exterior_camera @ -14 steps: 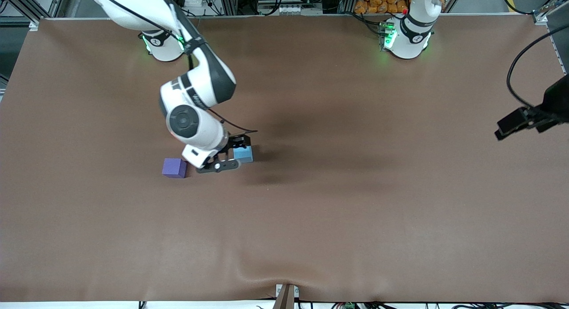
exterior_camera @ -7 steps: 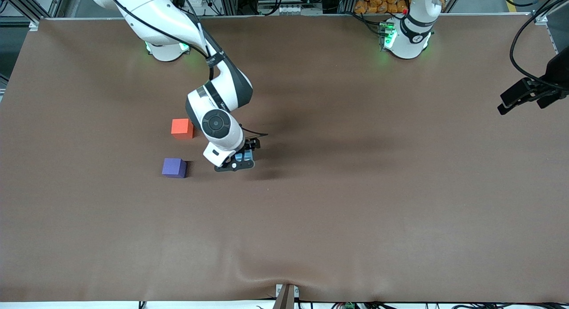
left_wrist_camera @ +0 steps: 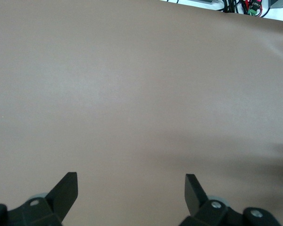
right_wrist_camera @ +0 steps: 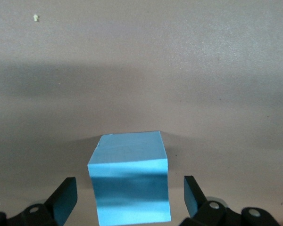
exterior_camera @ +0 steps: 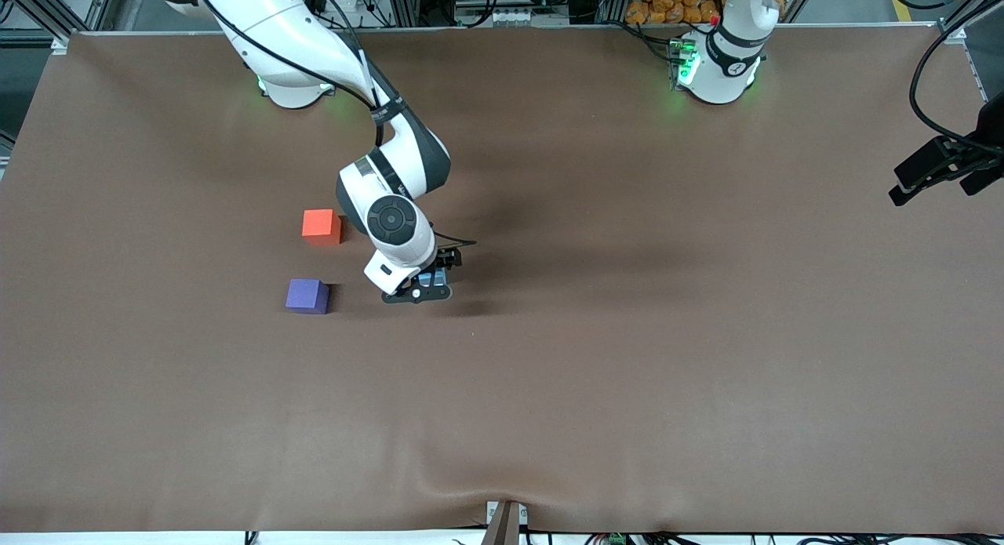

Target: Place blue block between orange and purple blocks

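Observation:
The blue block (right_wrist_camera: 130,181) sits on the brown table, mostly hidden under my right hand in the front view (exterior_camera: 436,279). My right gripper (exterior_camera: 427,283) is low around it, open, with a finger on each side and gaps between; in the right wrist view (right_wrist_camera: 130,197) the block fills most of the space between the fingers. The orange block (exterior_camera: 321,225) lies toward the right arm's end, and the purple block (exterior_camera: 307,296) lies nearer the front camera than it. My left gripper (left_wrist_camera: 131,186) is open and empty over bare table at the left arm's end (exterior_camera: 937,172).
The brown table cover (exterior_camera: 627,333) is bare around the blocks. A gap of about one block's width separates the orange and purple blocks. A wrinkle runs along the cover's near edge (exterior_camera: 471,482).
My right arm swung toward the left arm's end, uncovering the orange block, and its gripper came down around the blue block. My left gripper drifted up and outward.

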